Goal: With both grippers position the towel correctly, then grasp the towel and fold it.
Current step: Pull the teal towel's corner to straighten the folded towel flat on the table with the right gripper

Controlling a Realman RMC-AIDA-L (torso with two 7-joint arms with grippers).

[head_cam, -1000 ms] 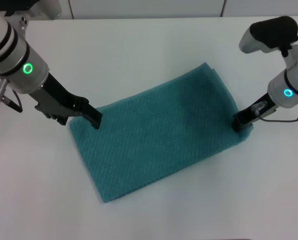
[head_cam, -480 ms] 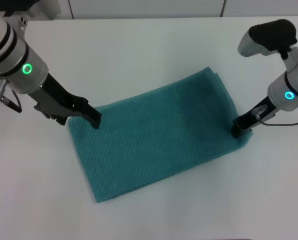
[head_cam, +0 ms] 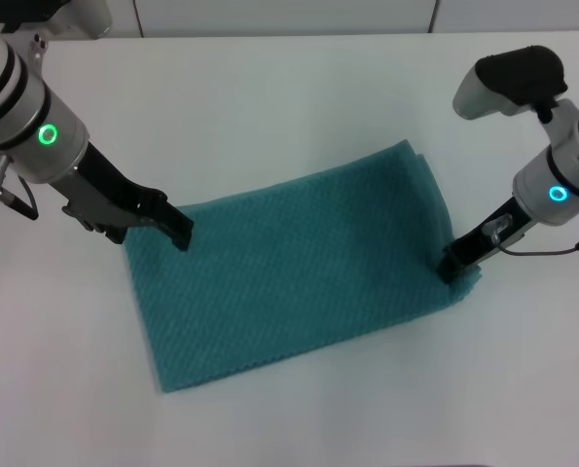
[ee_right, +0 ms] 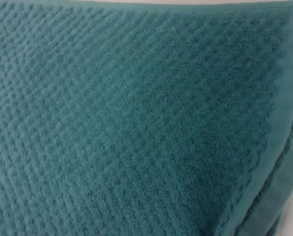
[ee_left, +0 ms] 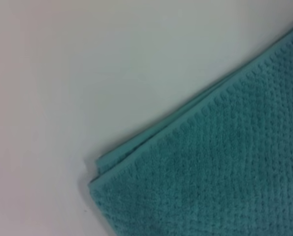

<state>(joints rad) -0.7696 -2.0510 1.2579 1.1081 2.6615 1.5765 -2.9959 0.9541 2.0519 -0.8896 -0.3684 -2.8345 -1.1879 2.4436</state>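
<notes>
The teal-green waffle-weave towel lies flat and slanted across the white table. My left gripper has its black tip above the towel's far left corner, fingers open and clear of the cloth. That corner shows two layers in the left wrist view. My right gripper is down on the towel's right corner, shut on the cloth at its edge. The right wrist view is filled with towel weave and its hemmed edge.
White table surrounds the towel on all sides. The table's far edge runs along the top of the head view, with a wall or panel behind it.
The right gripper has moved nearer and slightly left, dragging its corner. The towel has turned, its near left corner sliding left. The left gripper has shifted only slightly left.
</notes>
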